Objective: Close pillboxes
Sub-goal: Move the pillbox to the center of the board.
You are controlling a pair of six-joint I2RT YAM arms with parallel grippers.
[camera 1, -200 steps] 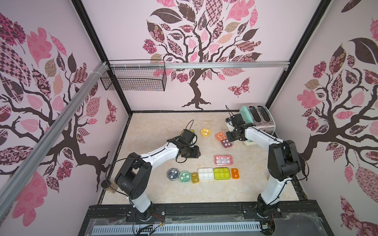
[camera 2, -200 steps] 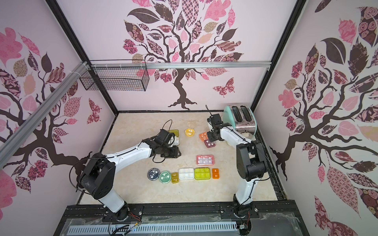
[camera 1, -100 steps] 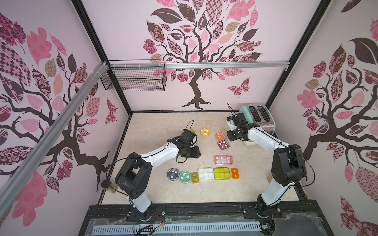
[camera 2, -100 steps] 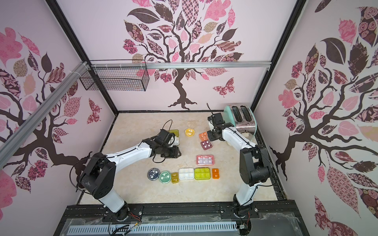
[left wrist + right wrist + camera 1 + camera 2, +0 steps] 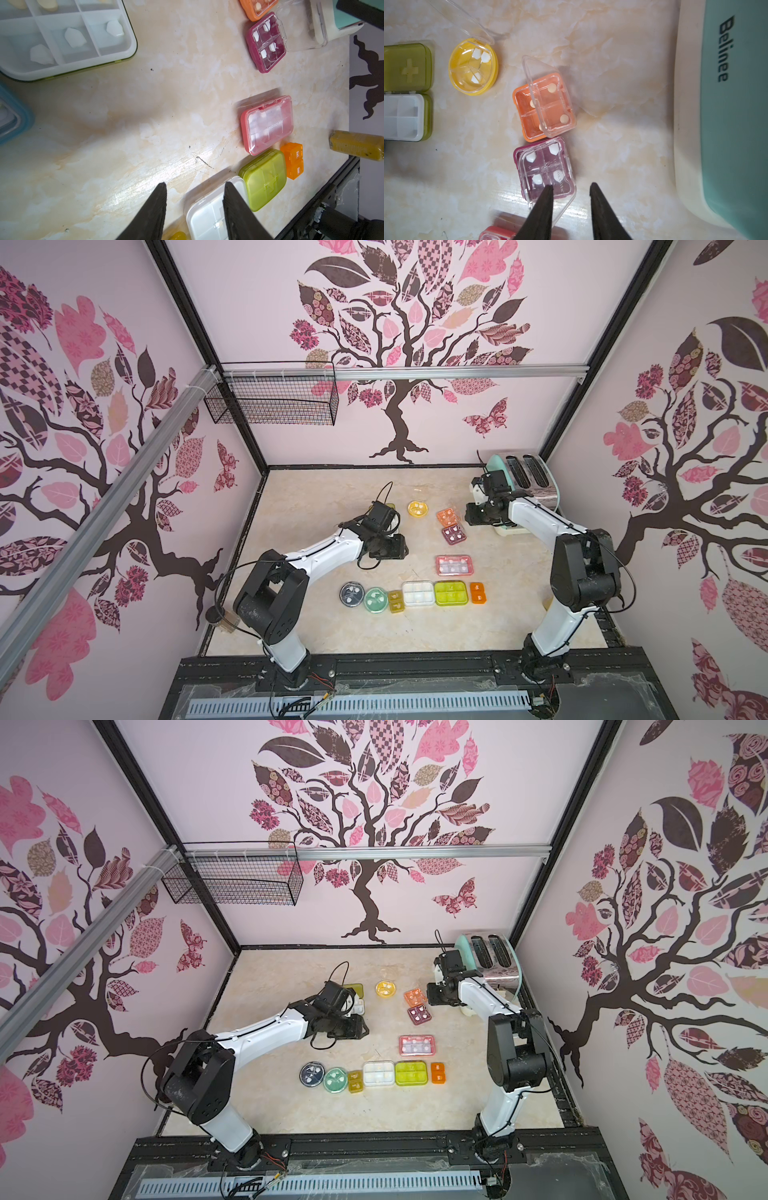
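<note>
Right wrist view gives the closest look at the far cluster. The right gripper (image 5: 572,185) has its two dark fingers spread with nothing between them, one tip over a corner of the maroon pillbox (image 5: 544,168). That box's clear lid is still raised over four white pills. Touching it, the orange square pillbox (image 5: 544,108) has its clear lid tilted up. The yellow round pillbox (image 5: 473,66) nearby stands with its lid thrown back, and the toaster (image 5: 726,124) fills one side. None of that lid detail reads in the top views, where these three are only small coloured patches between the arms. Both top views instead give the whole layout: a front row of navy round pillbox (image 5: 351,594), green round pillbox (image 5: 375,599), amber pillbox (image 5: 395,600), white pillbox (image 5: 417,593), lime pillbox (image 5: 452,593) and small orange pillbox (image 5: 478,593), with the pink pillbox (image 5: 454,565) just behind it. The left wrist view shows lids down on the last four. It also shows the left gripper (image 5: 195,184) spread and empty above the bare table (image 5: 124,135), an open olive pillbox (image 5: 62,41) with a white pill tray, and the edge of a blue pillbox (image 5: 14,116). In a top view the olive pillbox (image 5: 358,992) only peeks out behind the left wrist, and the blue one is hidden.
</note>
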